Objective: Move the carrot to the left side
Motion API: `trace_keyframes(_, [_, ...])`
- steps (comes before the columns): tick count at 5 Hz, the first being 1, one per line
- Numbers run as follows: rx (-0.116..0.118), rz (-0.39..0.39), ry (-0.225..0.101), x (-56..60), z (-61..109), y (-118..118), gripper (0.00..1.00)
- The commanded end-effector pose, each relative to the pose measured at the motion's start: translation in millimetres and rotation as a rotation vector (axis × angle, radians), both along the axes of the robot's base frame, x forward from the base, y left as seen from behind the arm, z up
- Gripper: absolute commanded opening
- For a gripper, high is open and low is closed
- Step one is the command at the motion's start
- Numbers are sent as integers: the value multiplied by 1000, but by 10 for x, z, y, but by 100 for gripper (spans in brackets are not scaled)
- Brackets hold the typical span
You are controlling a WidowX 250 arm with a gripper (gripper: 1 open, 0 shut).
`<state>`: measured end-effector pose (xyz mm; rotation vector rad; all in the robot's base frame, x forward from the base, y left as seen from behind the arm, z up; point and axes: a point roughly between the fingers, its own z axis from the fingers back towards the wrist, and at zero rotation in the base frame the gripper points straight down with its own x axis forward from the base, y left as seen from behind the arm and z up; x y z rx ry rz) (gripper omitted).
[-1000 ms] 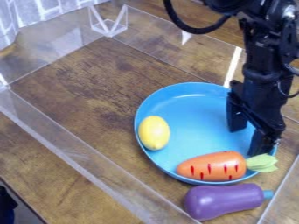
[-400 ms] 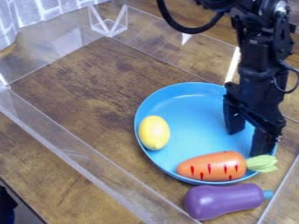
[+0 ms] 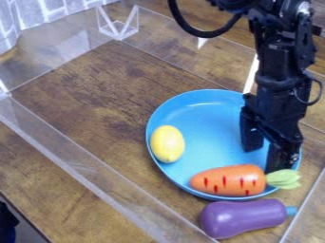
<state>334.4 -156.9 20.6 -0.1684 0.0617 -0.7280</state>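
Note:
The orange carrot with a yellow-green leafy top lies on the near right rim of the blue plate. My black gripper points down over the plate's right side, just above and behind the carrot's leafy end. Its fingers stand open and hold nothing. A yellow lemon rests on the plate's left part.
A purple eggplant lies on the wooden table just in front of the plate. Clear plastic walls run along the left and front of the work area. A clear bracket stands at the back left.
The gripper has shifted slightly left and toward the carrot, staying open. The carrot has shifted slightly left; the lemon and eggplant have not moved.

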Motion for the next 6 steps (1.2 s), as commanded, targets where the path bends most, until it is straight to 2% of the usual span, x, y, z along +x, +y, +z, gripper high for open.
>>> trace_keyframes(1, [26, 28, 106, -293, -172, 162, 100])
trace_keyframes(2, [26, 63, 135, -433, -162, 211, 100])
trace_keyframes(3, [34, 116, 149, -477, -143, 64, 100])
trace_keyframes(4, [42, 148, 161, -496, -153, -116, 100])
trace_keyframes(6, [63, 165, 186, -409, -147, -38, 100])
